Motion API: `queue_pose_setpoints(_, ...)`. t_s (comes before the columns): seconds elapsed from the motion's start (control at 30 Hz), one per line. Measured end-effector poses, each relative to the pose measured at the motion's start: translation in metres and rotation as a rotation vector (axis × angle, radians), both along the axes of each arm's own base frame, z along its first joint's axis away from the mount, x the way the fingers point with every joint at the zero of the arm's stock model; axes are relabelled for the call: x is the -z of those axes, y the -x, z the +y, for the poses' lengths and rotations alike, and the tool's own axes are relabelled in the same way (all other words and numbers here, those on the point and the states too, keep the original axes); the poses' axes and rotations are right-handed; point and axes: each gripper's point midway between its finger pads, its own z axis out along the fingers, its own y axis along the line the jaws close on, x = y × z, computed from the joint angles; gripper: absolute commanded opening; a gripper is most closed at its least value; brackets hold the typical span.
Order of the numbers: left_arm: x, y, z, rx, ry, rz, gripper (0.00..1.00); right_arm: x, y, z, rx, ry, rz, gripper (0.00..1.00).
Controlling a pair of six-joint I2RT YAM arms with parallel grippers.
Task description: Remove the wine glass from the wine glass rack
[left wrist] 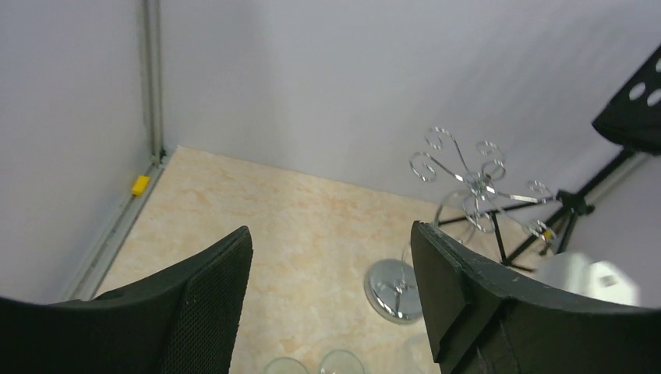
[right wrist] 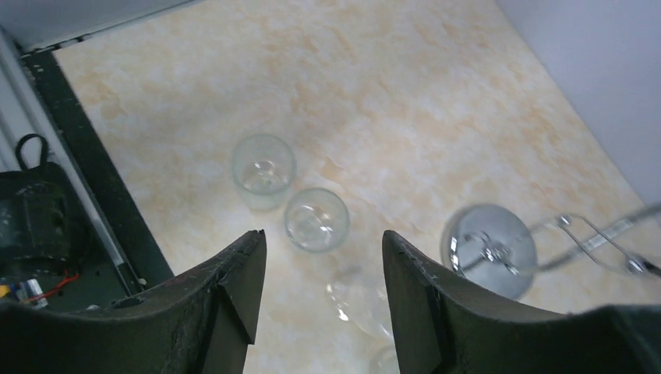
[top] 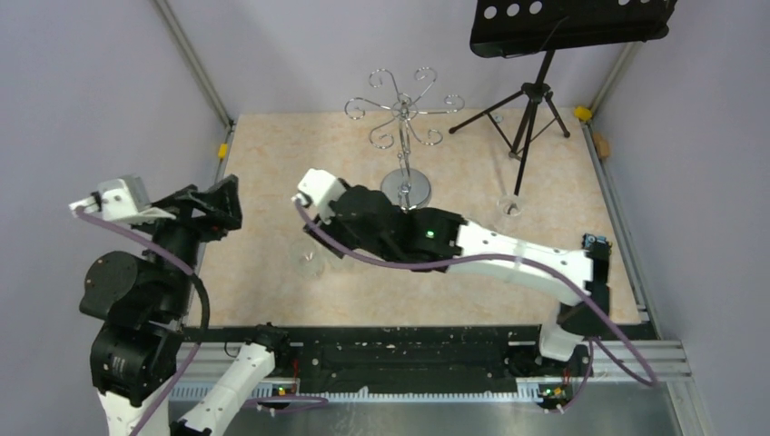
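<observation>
Observed: wine glass rack point(top: 404, 150) arms look bare. A wine glass point(right wrist: 315, 220) stands on the surface point(right wrist: 374, 93) near the rack's base. The right fingers point(right wrist: 234, 304) and left fingers point(left wrist: 206, 312) are spread wide, gripping nothing. Removal apparently done.

The left arm point(top: 145, 291) is folded up well to the left of the wine glass rack point(top: 404, 136). Its wrist is raised, and the left gripper point(left wrist: 331, 234) faces toward the rack with its jaws wide apart and nothing between them. The right arm point(top: 508, 259) stretches low across in front of the rack's base. Its wrist is bent over, and the right gripper point(right wrist: 319, 238) points mostly sideways, tilted slightly down, with its jaws parted, gripping nothing.
</observation>
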Motion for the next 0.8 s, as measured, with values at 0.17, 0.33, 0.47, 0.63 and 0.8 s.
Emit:
queue_pose_setpoints(0.17,0.041,-0.021,-0.028,0.119,-0.048,0.101,0.92,-0.033,-0.007,-0.081,0.152,-0.061,-0.066,0.75)
queue_pose_setpoints(0.33,0.086,-0.032,-0.042,0.177,-0.07,0.204,0.95,-0.052,-0.016,-0.176,0.359,-0.125,-0.155,0.81)
queue_pose_setpoints(0.47,0.101,-0.026,-0.036,0.151,-0.061,0.214,0.97,-0.069,-0.018,-0.249,0.518,-0.195,-0.226,0.81)
queue_pose_setpoints(0.63,0.102,-0.013,-0.016,0.063,-0.032,0.184,0.98,-0.099,-0.011,-0.333,0.685,-0.378,-0.274,0.81)
queue_pose_setpoints(0.8,0.099,-0.004,0.001,-0.016,-0.016,0.155,0.99,-0.125,0.002,-0.408,0.796,-0.617,-0.269,0.78)
